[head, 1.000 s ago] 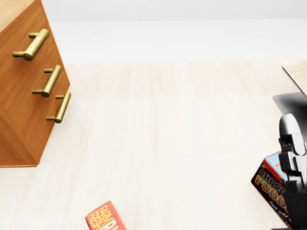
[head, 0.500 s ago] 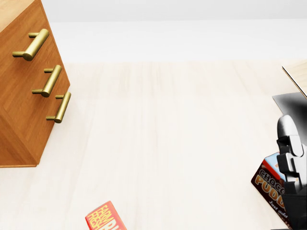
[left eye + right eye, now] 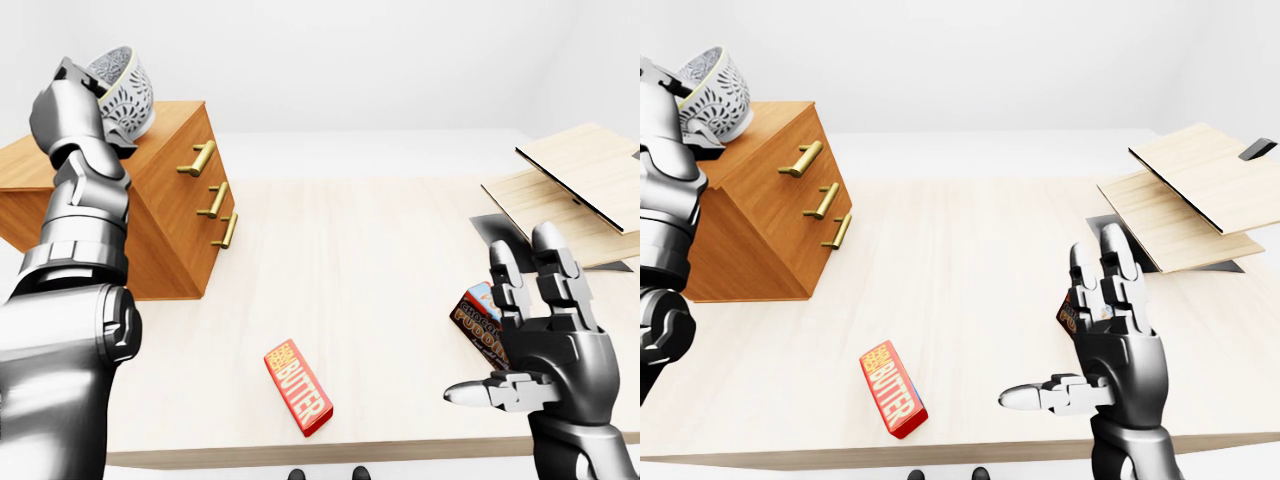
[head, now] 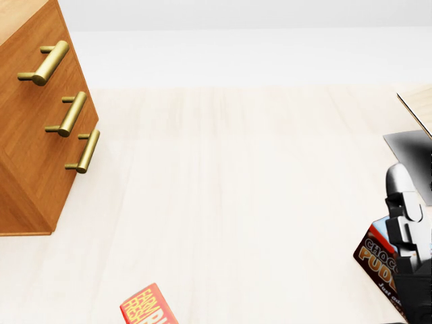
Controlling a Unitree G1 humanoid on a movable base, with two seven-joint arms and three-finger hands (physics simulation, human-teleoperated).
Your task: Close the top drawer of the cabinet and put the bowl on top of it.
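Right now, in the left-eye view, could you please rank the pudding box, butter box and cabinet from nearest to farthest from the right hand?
1. pudding box, just left of the right hand.
2. butter box, lower centre.
3. cabinet, far left.

The right hand (image 4: 408, 226) has edged slightly leftward — perhaps lower too — in the head view.

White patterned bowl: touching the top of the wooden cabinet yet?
Cannot tell. In the left-eye view the white patterned bowl, tilted at the left robot hand, overlaps the top of the wooden cabinet; neither gap nor contact shows.
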